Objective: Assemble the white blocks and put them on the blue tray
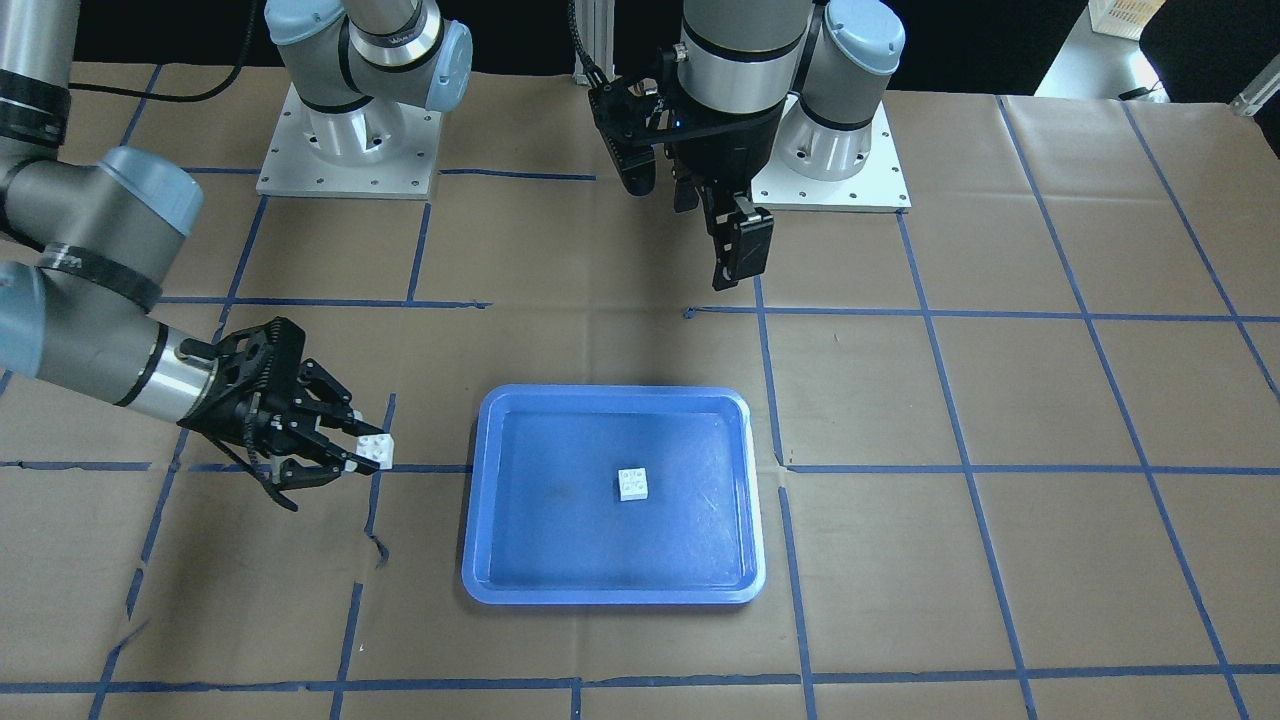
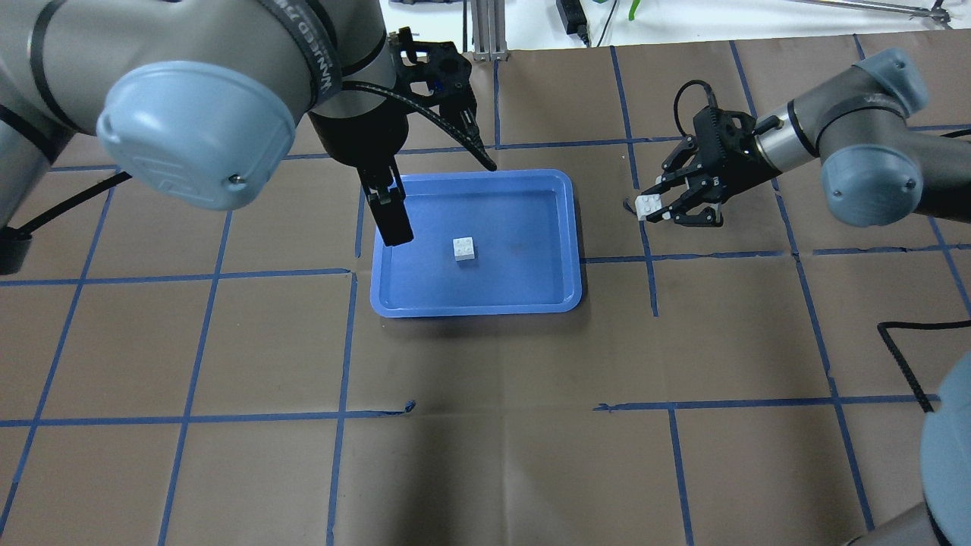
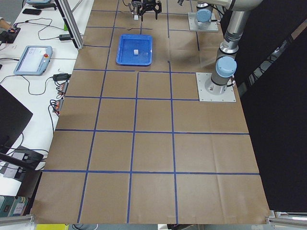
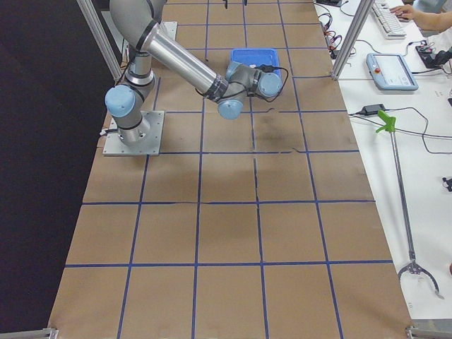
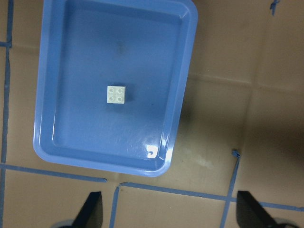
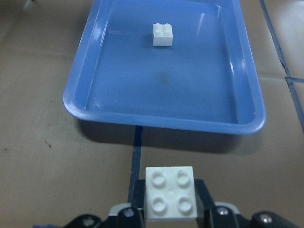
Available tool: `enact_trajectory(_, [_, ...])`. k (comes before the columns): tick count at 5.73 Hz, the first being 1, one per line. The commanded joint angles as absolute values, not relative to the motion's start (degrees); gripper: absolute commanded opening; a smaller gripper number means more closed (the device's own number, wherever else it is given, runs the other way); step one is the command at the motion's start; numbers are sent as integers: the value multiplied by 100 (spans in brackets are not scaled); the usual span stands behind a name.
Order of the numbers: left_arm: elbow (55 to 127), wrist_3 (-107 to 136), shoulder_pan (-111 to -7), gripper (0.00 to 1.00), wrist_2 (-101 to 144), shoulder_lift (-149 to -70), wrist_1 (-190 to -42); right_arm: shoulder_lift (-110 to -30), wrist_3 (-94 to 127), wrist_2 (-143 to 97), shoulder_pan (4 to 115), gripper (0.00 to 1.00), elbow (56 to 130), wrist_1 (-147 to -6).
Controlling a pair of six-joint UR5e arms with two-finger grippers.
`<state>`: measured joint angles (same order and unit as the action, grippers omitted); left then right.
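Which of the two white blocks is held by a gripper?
The block outside the tray, clamped in the right gripper. The other block lies loose inside the tray, untouched.

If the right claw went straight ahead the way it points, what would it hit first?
Probably the blue tray's near rim, met by the white block the right claw holds; the claw's height is unclear.
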<state>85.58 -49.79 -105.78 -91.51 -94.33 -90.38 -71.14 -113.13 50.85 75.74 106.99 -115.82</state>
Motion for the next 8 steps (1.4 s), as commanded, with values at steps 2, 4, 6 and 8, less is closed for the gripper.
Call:
enact_trajectory(2, [8560, -2004, -9635, 99, -9114, -9054, -9088, -7006, -9063, 4878, 8671, 21, 11318, -13762])
enact_trajectory(4, [8561, -428, -9213, 99, -9132, -8886, -9281, -6323, -7582, 4878, 9200, 22, 11329, -15356])
enact_trajectory(6, [8481, -456, -9079, 99, -9132, -8851, -9238, -5908, -7427, 4887, 9464, 22, 11320, -15881])
enact_trajectory(8, [8569, -440, -9088, 99, -9158, -8816, -9184, -5767, -7261, 4887, 9562, 22, 11181, -15908])
